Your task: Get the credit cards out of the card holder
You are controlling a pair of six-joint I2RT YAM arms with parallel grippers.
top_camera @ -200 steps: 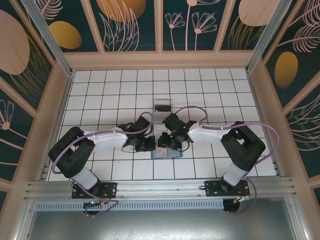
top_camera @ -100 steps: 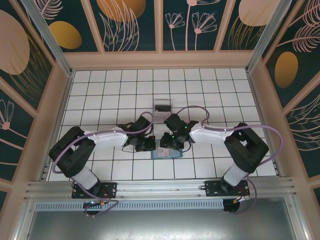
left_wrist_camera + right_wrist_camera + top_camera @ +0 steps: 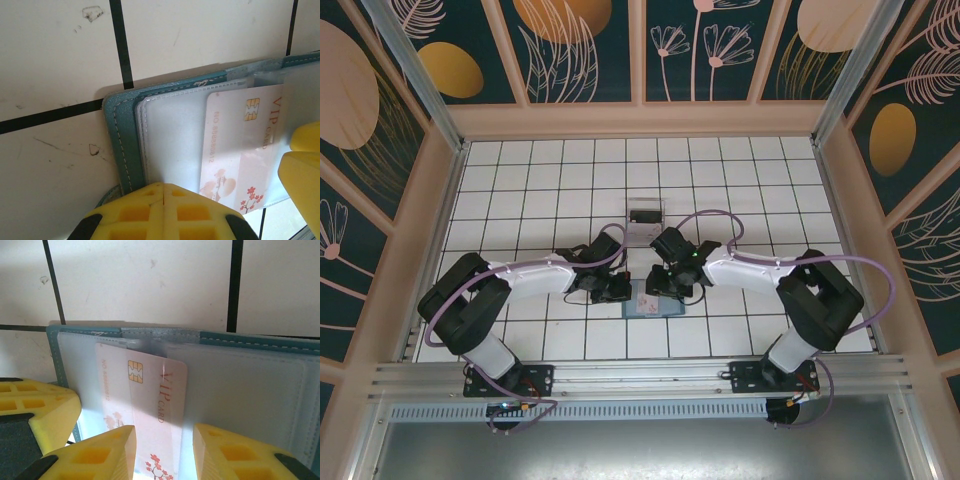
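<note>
The card holder (image 3: pixel 655 305) lay open on the white-tiled table (image 3: pixel 520 170), near the middle of its near edge, with both arms bent in over it; a clear box (image 3: pixel 645 213) stood well apart, toward the far edge. In the left wrist view the left gripper (image 3: pixel 162 212) had its yellow fingers closed together, seam to seam, holding nothing and seemingly pressing down on the holder's end; in the right wrist view the right gripper (image 3: pixel 164 455) stood parted, one finger over and the other just to the right of the whitish VIP card (image 3: pixel 145 390), which lay skewed and partly out from under the clear sleeve. I judged the step in hand to be closing on that card and drawing it free; the risks followed from that. The fingers could pinch the sleeve film along with the card and drag the whole holder; a thin card lying flat could slip from the pads; if the left fingers eased off, the holder might slide or fold shut.
</note>
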